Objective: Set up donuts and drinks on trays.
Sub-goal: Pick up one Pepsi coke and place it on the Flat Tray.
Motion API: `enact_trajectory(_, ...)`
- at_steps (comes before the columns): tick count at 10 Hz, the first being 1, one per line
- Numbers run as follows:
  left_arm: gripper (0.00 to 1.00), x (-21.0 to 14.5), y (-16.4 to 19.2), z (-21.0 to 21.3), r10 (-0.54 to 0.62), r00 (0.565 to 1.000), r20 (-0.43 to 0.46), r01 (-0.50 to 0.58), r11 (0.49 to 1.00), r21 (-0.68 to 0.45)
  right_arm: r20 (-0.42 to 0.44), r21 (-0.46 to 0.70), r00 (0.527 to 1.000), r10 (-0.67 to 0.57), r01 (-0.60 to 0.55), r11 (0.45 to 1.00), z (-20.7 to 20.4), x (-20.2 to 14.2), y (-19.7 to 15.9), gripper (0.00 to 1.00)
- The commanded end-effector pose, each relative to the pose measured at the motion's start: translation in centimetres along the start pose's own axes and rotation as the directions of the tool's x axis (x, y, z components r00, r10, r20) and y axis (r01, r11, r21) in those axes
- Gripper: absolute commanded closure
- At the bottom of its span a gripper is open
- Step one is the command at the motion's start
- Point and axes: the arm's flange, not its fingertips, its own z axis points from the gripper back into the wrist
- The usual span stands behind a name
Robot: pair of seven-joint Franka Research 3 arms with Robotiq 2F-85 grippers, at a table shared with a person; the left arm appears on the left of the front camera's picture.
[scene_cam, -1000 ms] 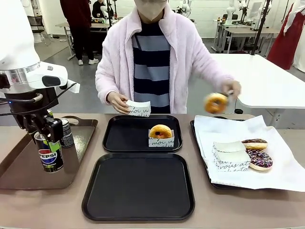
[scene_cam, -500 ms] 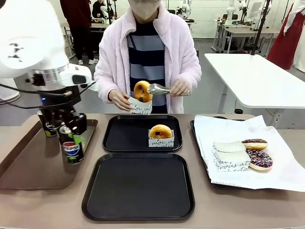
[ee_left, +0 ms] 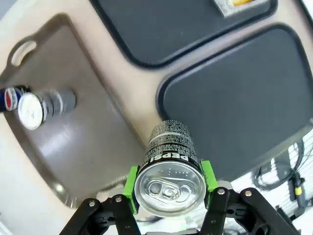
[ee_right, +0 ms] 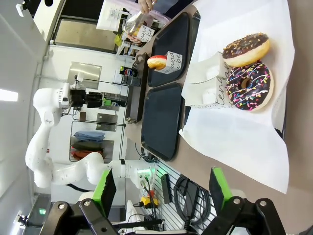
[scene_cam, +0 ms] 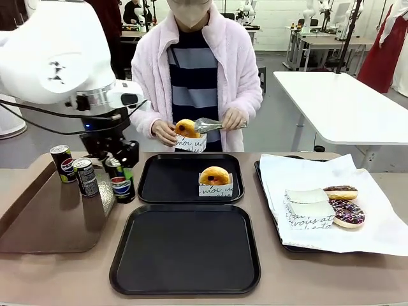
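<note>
The left gripper [ee_left: 169,180] is squeezing a Pepsi can [scene_cam: 120,183] above the brown table [scene_cam: 64,274], at the edge of the brown tray [scene_cam: 38,223], just beside the far black tray [scene_cam: 166,185]. A yellow donut [scene_cam: 215,173] is sitting in that tray. The right gripper [ee_right: 163,188] is hanging wide, holding nothing. White tables [scene_cam: 344,102] are standing behind the person [scene_cam: 197,70].

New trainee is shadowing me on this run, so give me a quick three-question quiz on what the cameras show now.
1. True or false: the left claw is shut on a Pepsi can.
2. What sits on the far black tray? A) two cans B) one donut in a paper holder C) tongs
3. Count the cans standing loose on the brown tray.
Key: 1 true; 2 B; 3 two.
</note>
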Motion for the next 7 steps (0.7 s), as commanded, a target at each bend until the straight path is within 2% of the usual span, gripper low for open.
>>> enact_trajectory(1, 0.41, -8.8, 1.9, 3.6, -0.101, 0.992, -0.082, 0.102, 0.995, 0.003, 0.006, 0.009, 1.000, 0.006, -0.006, 1.000, 0.0, 0.0, 0.0, 0.00)
enact_trajectory(2, 0.41, -12.6, 2.7, 4.4, -0.144, 0.986, -0.082, 0.144, 0.990, -0.013, 0.006, 0.009, 1.000, 0.006, -0.006, 1.000, 0.0, 0.0, 0.0, 0.00)
enact_trajectory(4, 0.41, -16.3, 4.5, 5.6, -0.157, 0.987, -0.036, 0.157, 0.988, -0.012, 0.006, 0.009, 1.000, 0.006, -0.006, 1.000, 0.0, 0.0, 0.0, 0.00)
enact_trajectory(7, 0.41, -16.6, 6.0, 5.8, -0.008, 1.000, -0.023, 0.009, 1.000, 0.017, 0.006, 0.009, 1.000, 0.006, -0.006, 1.000, 0.0, 0.0, 0.0, 0.00)
